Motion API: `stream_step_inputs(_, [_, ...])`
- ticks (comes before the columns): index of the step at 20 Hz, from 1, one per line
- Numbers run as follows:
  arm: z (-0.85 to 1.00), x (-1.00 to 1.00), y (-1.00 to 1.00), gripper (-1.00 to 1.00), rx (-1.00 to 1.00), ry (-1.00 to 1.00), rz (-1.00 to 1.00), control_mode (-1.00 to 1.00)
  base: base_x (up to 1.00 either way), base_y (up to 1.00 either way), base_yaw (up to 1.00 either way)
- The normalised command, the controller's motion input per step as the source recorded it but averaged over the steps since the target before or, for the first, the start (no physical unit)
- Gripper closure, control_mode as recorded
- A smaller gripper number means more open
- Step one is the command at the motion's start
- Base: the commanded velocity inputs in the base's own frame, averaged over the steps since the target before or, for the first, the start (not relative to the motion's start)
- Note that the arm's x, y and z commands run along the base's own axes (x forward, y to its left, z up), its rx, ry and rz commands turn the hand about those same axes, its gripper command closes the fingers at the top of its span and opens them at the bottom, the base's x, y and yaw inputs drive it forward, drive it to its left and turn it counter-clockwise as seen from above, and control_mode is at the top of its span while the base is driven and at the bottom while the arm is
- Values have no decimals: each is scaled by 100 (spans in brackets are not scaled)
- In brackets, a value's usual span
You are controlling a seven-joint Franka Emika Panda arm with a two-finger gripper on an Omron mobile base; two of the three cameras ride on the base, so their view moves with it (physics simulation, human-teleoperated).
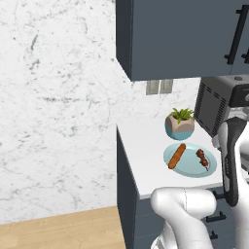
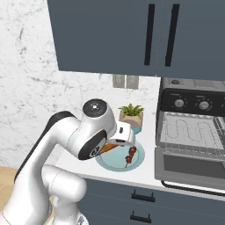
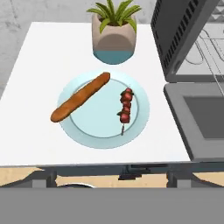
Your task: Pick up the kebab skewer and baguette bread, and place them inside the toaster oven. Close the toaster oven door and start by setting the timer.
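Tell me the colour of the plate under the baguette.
Light blue; the plate shows best in the hand view.

Potted plant (image 3: 113, 37) crowds plate's (image 3: 103, 135) far edge

Matt white counter (image 3: 39, 57), smooth pale-blue plate (image 3: 100, 131), metal wire rack (image 2: 189, 132), dark matt toaster oven (image 2: 193, 132).
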Motion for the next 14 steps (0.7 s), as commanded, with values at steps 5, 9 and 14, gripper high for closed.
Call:
stream_step_inputs(5, [-31, 1, 10, -100, 1, 15, 0, -100, 0, 0, 0])
stream_step_inputs(9, [-53, 4, 4, -100, 3, 5, 0, -100, 0, 0, 0])
stream_step_inputs(14, [-56, 39, 6, -100, 0, 1, -1, -100, 0, 0, 0])
